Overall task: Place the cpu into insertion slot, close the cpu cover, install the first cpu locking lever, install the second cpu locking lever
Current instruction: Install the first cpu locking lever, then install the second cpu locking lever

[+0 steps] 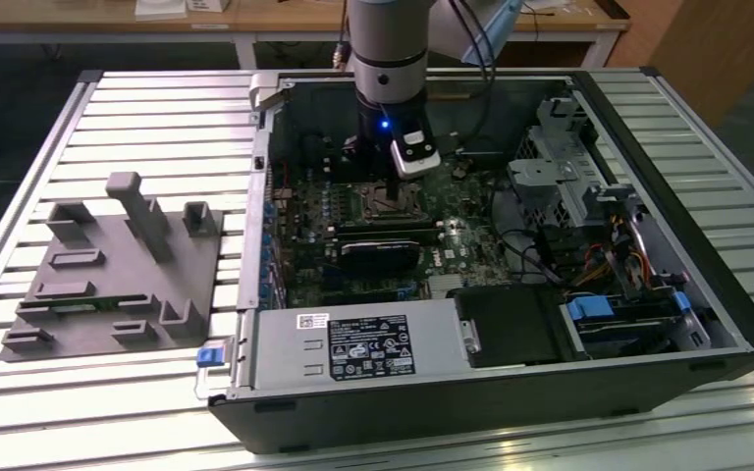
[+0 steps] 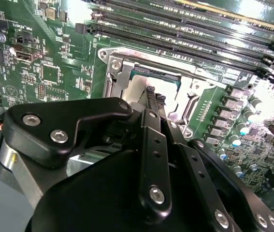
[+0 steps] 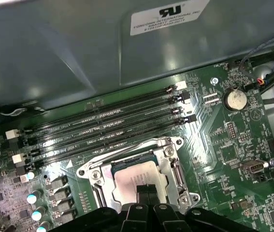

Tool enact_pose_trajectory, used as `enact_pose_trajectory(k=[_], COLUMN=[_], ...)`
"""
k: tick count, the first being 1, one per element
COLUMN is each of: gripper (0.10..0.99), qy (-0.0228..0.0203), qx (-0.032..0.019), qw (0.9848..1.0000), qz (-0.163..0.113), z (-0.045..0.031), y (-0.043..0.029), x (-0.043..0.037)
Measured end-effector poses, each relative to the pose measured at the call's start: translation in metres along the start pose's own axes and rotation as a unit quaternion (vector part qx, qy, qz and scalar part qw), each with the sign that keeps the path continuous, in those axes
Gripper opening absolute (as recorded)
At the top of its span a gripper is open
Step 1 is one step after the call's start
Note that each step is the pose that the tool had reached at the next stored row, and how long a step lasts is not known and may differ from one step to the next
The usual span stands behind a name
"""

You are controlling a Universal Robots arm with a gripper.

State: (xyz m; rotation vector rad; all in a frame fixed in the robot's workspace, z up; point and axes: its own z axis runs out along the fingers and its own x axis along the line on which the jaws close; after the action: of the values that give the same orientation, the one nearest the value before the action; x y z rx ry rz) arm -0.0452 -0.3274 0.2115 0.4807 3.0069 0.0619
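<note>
We're down inside the case now, gripper (image 3: 148, 193) over the insertion slot (image 3: 94, 177), jaws pinched together at the cpu (image 3: 134, 178) lying in it. It's a light, stiff chip, but fragile underneath, we'd judge: grip its edges only.

A workshop or lab: opened computer case (image 1: 509, 324) on a slatted metal bench (image 1: 154, 118), wooden worktables (image 1: 286, 25) behind.
</note>
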Motion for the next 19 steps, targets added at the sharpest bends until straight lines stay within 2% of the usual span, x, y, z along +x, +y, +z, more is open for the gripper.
enact_pose_trajectory(k=[4,12,19], gripper=[0.106,0.106,0.106], qy=[-0.0008,-0.0012,-0.0013], qx=[0.0025,0.0036,0.0037], qw=[1.0000,1.0000,1.0000], qz=[0.000,0.000,0.000], z=[-0.0045,-0.0191,-0.0207], y=[0.0003,0.0011,0.0012], x=[-0.0004,-0.0017,-0.0018])
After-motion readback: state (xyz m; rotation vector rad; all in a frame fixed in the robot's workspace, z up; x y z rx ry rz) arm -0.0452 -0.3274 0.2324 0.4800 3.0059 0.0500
